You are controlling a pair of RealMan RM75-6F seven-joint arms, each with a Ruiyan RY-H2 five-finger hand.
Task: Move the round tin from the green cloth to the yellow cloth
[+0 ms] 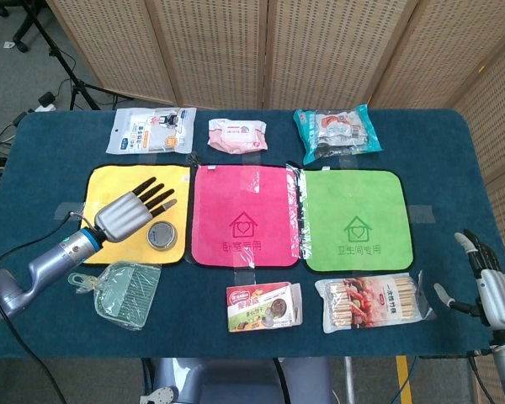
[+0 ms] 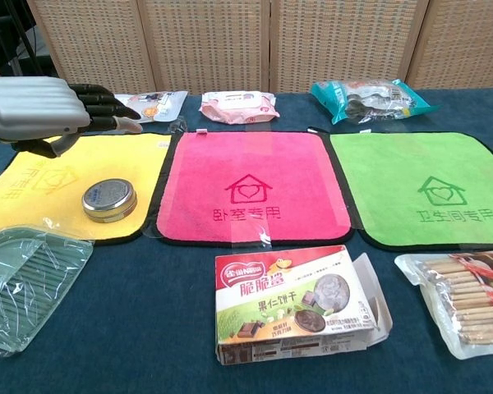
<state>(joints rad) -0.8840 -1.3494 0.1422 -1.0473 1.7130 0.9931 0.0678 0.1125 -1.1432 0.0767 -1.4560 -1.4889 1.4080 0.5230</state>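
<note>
The round tin lies flat on the yellow cloth, near its front right corner, silver face up. My left hand hovers above the yellow cloth, raised clear of the tin, fingers spread and holding nothing. The green cloth on the right has nothing on it. My right hand is held raised at the table's right front corner, fingers apart, nothing in it; the chest view does not show it.
A pink cloth lies between yellow and green. A green plastic tray in a bag sits in front of the yellow cloth. A biscuit box and a pack of chopsticks line the front edge. Three packets line the back.
</note>
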